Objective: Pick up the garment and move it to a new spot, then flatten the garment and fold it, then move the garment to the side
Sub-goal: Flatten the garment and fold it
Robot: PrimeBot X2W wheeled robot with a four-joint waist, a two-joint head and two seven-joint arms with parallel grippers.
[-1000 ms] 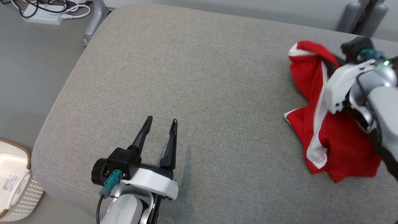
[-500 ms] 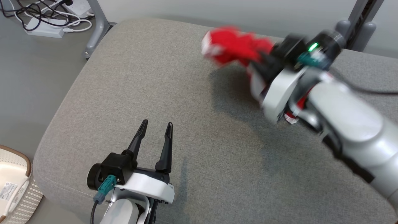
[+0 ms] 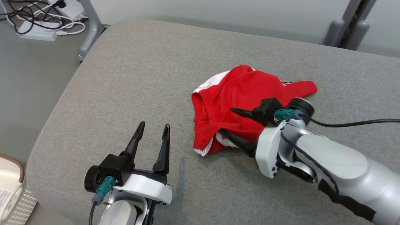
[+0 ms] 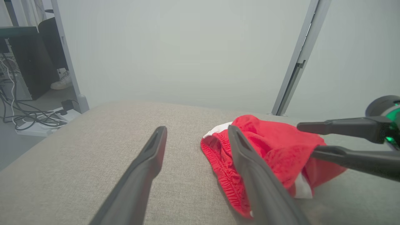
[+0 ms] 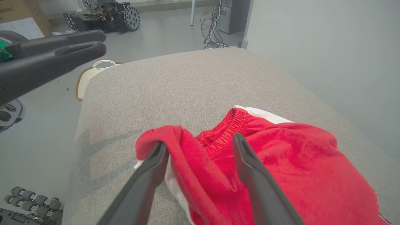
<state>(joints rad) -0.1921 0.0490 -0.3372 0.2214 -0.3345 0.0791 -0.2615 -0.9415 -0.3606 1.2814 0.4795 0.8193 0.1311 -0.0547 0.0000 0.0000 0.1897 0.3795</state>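
The garment [image 3: 243, 90] is red with a white edge, a gathered elastic band and a bit of dark lettering on its far side. It lies crumpled on the middle of the grey cushion [image 3: 140, 78]. My right gripper [image 3: 227, 120] is open at its near right side, fingers straddling a raised fold. In the right wrist view the garment [image 5: 297, 162] drapes over the left finger's tip of that gripper [image 5: 199, 141]. My left gripper [image 3: 155, 124] is open and bare, low over the cushion's near left. The left wrist view has its left finger just left of the garment [image 4: 268, 147] and its right finger overlapping it in view.
A woven basket [image 3: 9, 187] sits on the floor at the cushion's near left corner. A power strip with cables [image 3: 37, 31] and a metal leg [image 3: 87, 28] stand at the far left. Grey posts [image 3: 343, 28] rise behind the cushion's far right.
My right gripper swung the garment from the cushion's right side up and over to the middle, then opened and let it drop. The left gripper stayed put; the head view shifted slightly.
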